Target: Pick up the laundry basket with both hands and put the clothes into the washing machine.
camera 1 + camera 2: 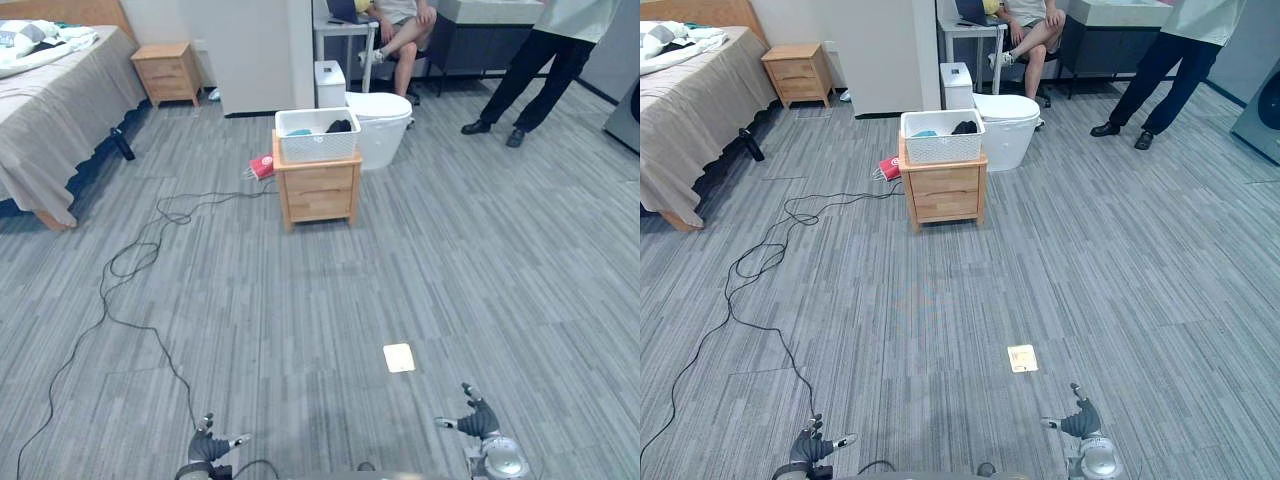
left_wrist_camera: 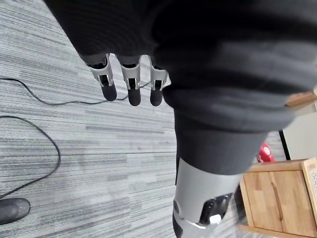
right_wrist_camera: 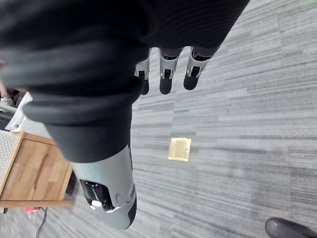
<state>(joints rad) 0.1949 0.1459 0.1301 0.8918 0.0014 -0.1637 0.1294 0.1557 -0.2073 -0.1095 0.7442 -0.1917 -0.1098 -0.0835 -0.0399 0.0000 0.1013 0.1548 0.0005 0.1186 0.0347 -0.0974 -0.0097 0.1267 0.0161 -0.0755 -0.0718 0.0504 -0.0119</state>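
Bed far left; brass floor plate; person standing beyond

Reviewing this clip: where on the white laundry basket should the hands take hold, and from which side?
Likely the rim at the two short ends of the laundry basket, left hand on its left end, right hand on its right, coming from the front. It sits upright on the nightstand, long wall facing the robot, top open.
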